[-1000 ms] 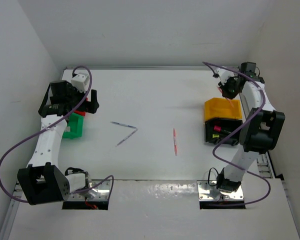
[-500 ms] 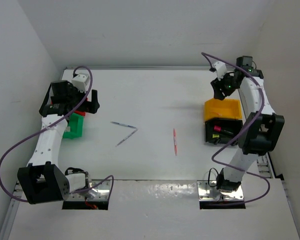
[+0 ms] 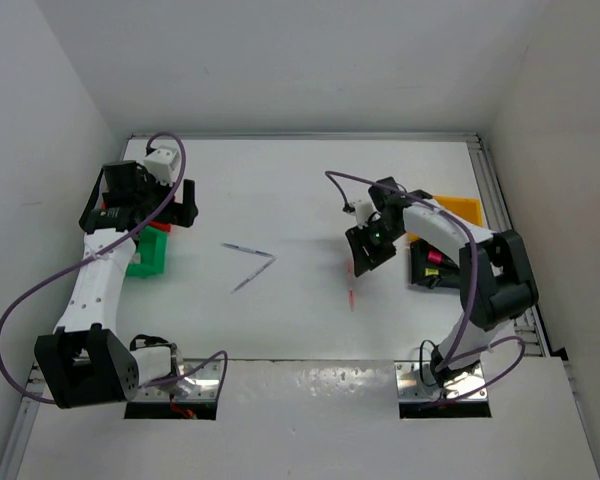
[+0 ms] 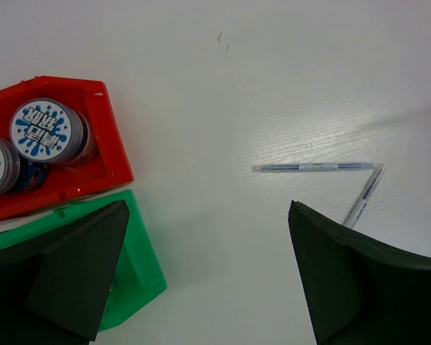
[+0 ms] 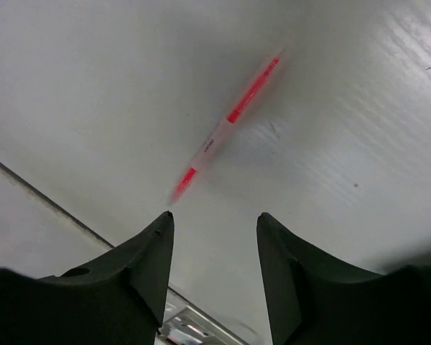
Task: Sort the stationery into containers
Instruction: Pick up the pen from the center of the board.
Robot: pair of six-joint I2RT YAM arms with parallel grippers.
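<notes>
Seemingly, the blurred pencil (image 5: pixel 226 126) slants from lower left to upper right. The right gripper (image 5: pixel 214 219) stands open, holding nothing.

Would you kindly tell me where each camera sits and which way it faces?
Top external: fixed above and behind the bases, looking down at the table; left arm and right arm show whole.
Left wrist: faces down at the red bin, green bin and two grey pens; the open left gripper frames the bottom.
Right wrist: faces down over the orange-red pencil; the open right gripper shows.
Shared: top and left wrist both see the pens; top and right wrist, the pencil.
</notes>
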